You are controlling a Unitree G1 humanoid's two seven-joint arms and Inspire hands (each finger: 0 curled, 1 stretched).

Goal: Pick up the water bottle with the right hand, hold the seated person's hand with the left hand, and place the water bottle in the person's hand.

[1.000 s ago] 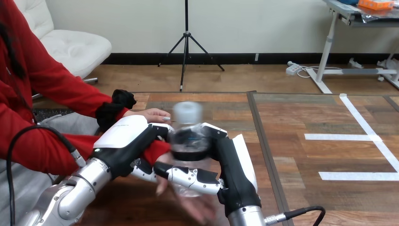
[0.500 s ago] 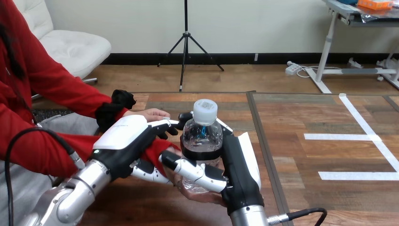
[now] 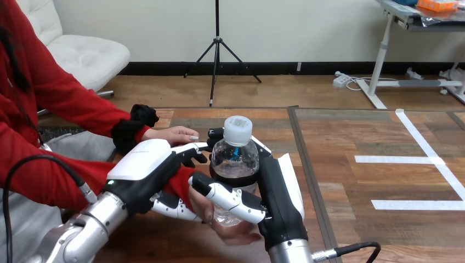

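Fingers of right hand wrapped round clear plastic water bottle with white cap; handover not yet released.
Bottle upright, base on or just above person's upturned hand; contact not resolvable. Left hand, left of bottle, curls round that arm's red-sleeved wrist. Risks: palm below bottle looks open, so early release could tip bottle onto wooden bench; right thumb may snag between bottle and palm.
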